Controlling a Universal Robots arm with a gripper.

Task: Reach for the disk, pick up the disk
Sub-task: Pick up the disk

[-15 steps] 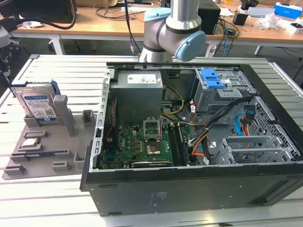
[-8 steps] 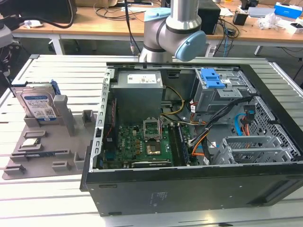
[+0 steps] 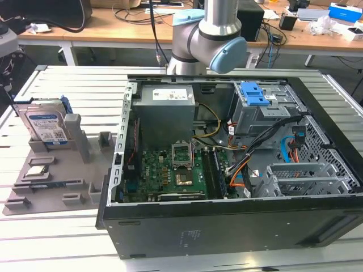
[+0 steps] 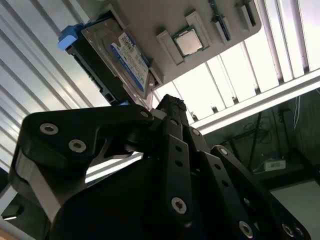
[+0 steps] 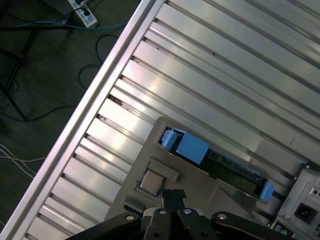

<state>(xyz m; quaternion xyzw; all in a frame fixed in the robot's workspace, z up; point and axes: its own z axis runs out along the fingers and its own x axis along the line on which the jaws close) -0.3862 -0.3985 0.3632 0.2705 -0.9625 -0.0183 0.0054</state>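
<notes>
Disk (image 3: 46, 122), upright in the grey tray (image 3: 91, 187): rigid, dense, probably shock-sensitive, judged best gripped across its flat faces; fingers (image 4: 171, 112) closed, empty, apart from it.

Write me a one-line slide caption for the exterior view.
Disk stands upright in a grey holder tray at the exterior view's left, beside the open computer case; robot arm behind the case.

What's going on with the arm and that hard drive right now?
Nothing is picked up yet. The disk stands upright in a slot of the grey holder tray, on the exterior view's left of the open computer case. The arm rises behind the case. In the first wrist view the gripper points toward the tray, shut, empty and clear of the disk.
</notes>
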